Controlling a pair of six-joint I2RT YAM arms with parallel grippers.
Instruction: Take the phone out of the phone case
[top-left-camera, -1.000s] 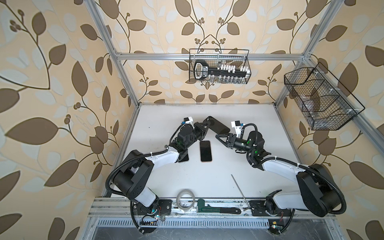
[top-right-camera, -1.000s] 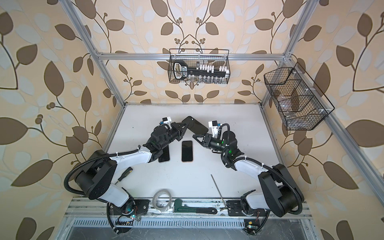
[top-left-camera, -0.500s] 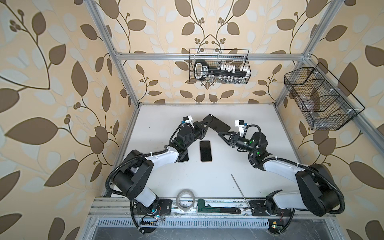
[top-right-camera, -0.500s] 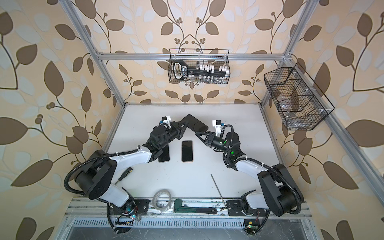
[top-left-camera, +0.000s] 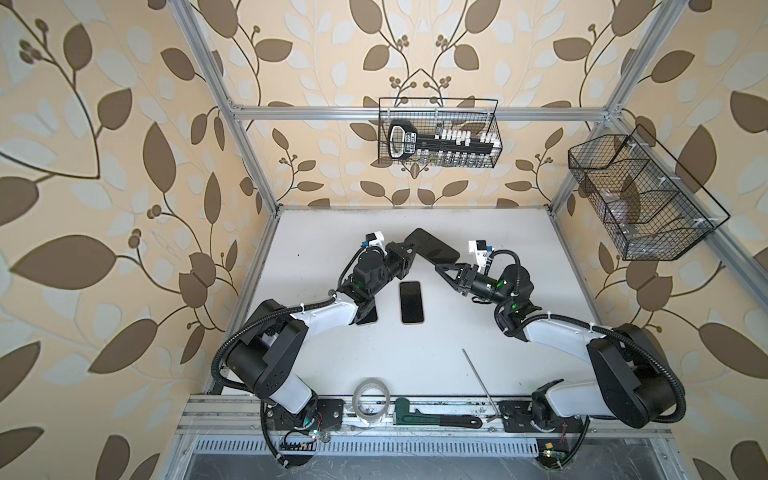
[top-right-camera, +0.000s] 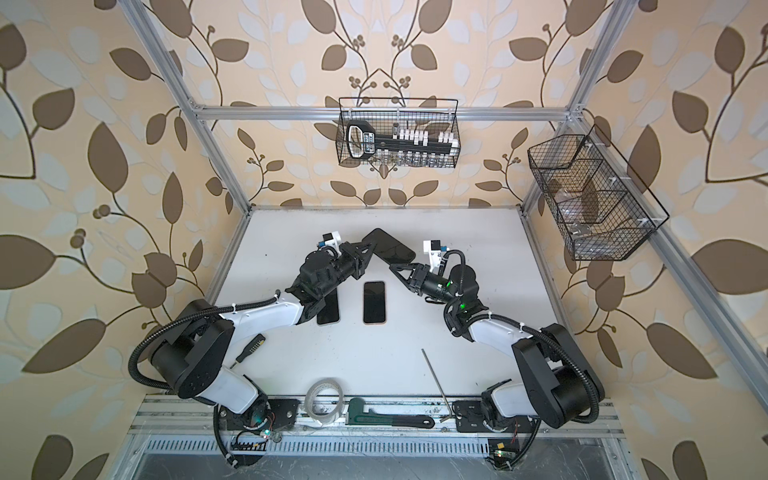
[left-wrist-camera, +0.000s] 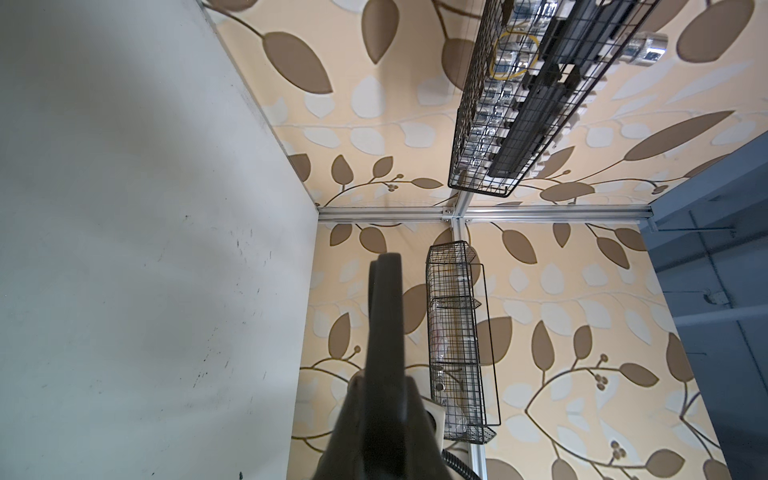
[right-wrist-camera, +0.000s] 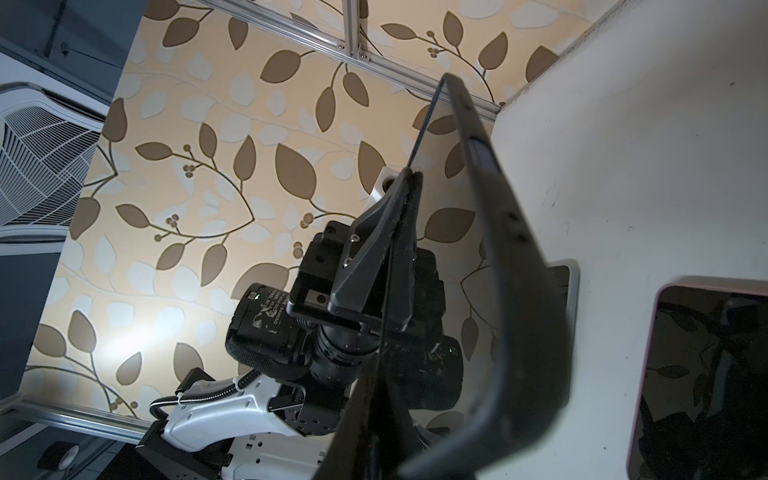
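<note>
The right gripper clamps the phone case (top-left-camera: 434, 249) near the loose phone (top-left-camera: 411, 302); the left gripper, shut opposite, should peel gently.

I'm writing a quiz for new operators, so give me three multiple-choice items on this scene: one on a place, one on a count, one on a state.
1. Where is the pink-rimmed phone?
A in a wall basket; B flat on the table; C on the front rail.

2. How many wire baskets hang on the walls?
A one; B four; C two.

3. How is the black cased phone?
A held up off the table by the right gripper; B flat on the table; C standing in a basket.

Key:
1 B, it lies screen up on the white surface.
2 C, the back-wall basket and the side-wall basket are the only ones.
3 A, the shut right gripper clamps one end in both top views.
</note>
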